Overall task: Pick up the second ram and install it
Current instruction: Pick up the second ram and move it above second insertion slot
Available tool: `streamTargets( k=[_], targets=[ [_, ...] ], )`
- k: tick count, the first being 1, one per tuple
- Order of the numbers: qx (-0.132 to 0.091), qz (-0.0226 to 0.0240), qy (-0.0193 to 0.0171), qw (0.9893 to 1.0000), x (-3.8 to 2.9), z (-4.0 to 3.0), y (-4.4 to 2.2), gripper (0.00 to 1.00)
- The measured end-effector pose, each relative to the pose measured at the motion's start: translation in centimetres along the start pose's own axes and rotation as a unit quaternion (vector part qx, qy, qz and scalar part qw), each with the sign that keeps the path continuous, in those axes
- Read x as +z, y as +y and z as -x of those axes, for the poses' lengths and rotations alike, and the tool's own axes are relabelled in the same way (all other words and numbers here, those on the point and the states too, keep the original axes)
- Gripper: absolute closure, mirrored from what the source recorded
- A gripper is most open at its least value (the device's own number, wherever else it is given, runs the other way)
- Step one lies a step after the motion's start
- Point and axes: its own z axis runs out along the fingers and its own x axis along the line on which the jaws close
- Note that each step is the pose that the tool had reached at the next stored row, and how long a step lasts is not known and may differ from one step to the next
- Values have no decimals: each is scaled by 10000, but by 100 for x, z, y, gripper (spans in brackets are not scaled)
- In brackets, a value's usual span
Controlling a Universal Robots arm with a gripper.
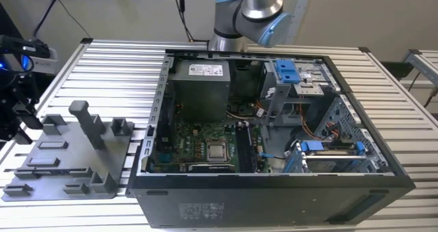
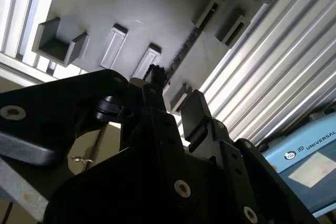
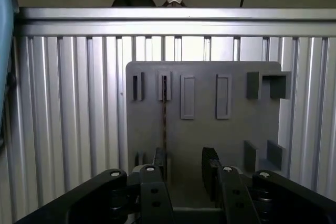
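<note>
The second ram (image 3: 164, 119) stands on edge as a thin dark strip in a slot of the grey fixture plate (image 3: 210, 129). In the second wrist view the second ram (image 2: 184, 51) runs diagonally across the plate (image 2: 105, 3). My gripper (image 3: 185, 163) hovers over the plate, open, with nothing between its fingers. The strip lines up with the inner edge of one finger (image 3: 159, 161); the other finger (image 3: 210, 163) is well to the side of it. In the exterior view the gripper (image 1: 19, 121) hangs at the far left, beside the grey fixture plate (image 1: 68, 165).
An open computer case (image 1: 274, 191) fills the exterior view's middle and right, with the motherboard (image 1: 205, 139), silver processor (image 1: 217, 151) and blue drive clips (image 1: 287, 70) inside. The fixture carries a tall post (image 1: 85, 121) and several raised brackets. All rests on a ribbed aluminium table (image 1: 116, 73).
</note>
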Motion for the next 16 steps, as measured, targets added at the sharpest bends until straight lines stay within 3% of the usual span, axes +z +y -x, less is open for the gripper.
streamTargets(
  k=[16],
  targets=[
    [-58, 0, 0, 10000, 196, -12, 20, 58]
  ],
)
